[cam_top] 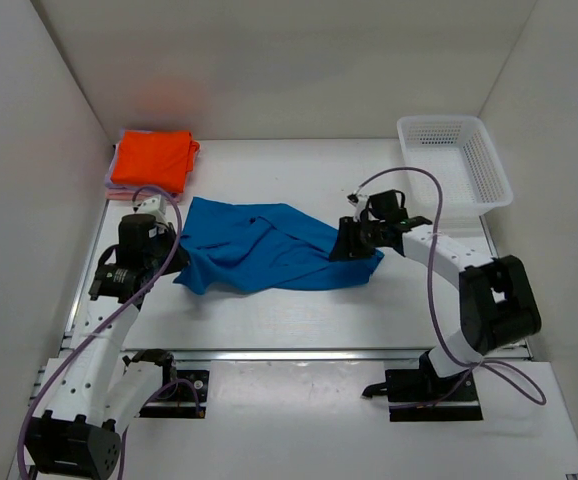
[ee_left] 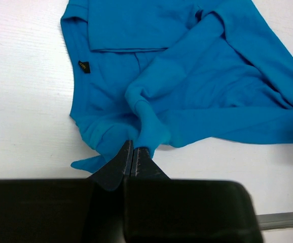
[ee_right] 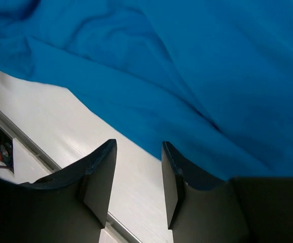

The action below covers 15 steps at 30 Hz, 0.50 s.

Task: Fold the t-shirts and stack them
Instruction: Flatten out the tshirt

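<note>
Top external view, left to right: a folded orange t-shirt (cam_top: pixel 152 160) lies at the 10 o'clock corner of the white table (cam_top: pixel 269 310). It rests on pale t-shirts (cam_top: pixel 110 187), of which only thin edges show at its 7 o'clock side. Toward 5 o'clock from that stack, the left gripper (cam_top: pixel 176 262) meets the 9 o'clock edge of the blue t-shirt (cam_top: pixel 259 250), which sprawls crumpled and unfolded across the middle of the table. At the shirt's 3 o'clock edge sits the right gripper (cam_top: pixel 352 245), over the rim of the cloth. A white mesh basket (cam_top: pixel 496 170) stands at the table's 2 o'clock corner, well apart from all the shirts.

Left wrist view: the left gripper (ee_left: pixel 131 161) has its 2 fingers pressed together with no gap. A bunched fold of the blue t-shirt (ee_left: pixel 197 86) is pinched at their tips, and cloth spills out to both 9 and 3 o'clock of the pinch. A small black label (ee_left: pixel 84 67) sits on the shirt at 11 o'clock from the fingertips.

Right wrist view: the right gripper (ee_right: pixel 136 172) stands with its jaws apart, bare table showing between them and nothing held. The blue t-shirt (ee_right: pixel 187 66) fills the frame from 9 through 12 to 3 o'clock, its hem running just beyond the fingertips. The right-hand finger overlaps the hem; whether it touches, I cannot tell.
</note>
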Available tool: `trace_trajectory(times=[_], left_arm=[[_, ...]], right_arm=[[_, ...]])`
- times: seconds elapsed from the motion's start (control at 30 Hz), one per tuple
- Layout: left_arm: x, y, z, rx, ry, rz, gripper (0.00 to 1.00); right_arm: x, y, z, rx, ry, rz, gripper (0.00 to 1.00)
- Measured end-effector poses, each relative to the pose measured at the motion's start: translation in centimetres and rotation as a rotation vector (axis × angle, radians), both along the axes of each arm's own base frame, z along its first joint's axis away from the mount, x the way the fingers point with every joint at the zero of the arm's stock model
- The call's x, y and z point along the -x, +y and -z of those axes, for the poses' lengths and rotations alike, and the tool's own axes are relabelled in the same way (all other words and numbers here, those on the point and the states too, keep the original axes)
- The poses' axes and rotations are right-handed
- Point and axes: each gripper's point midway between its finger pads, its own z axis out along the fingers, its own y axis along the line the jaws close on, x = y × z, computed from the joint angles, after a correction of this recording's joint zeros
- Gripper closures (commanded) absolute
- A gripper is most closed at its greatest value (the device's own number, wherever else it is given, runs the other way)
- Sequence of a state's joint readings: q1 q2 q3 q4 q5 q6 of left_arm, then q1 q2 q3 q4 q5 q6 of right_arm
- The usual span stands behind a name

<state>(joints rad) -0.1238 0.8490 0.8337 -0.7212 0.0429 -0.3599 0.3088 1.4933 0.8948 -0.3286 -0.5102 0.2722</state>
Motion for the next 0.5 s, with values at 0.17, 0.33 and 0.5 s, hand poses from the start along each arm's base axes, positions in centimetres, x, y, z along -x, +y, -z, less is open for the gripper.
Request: trace_trajectory(times=[0.17, 0.33, 0.5], left_arm=[[-0.2, -0.2, 0.0, 0.01, -0.008, 0.003, 1.0], [-0.1, -0.4, 0.6, 0.017, -0.006, 0.009, 1.0], [-0.1, -0.5, 0.8, 0.024, -0.005, 0.013, 1.0]], right_arm=[[-1.1, 3.1, 1.4, 0.002, 0.033, -0.029, 0.67], [-0.9, 2.5, 4.2, 0.058, 0.107, 0.033, 0.69], [-1.0, 0.8, 5.3, 0.135, 0.092, 0.089, 0.68]])
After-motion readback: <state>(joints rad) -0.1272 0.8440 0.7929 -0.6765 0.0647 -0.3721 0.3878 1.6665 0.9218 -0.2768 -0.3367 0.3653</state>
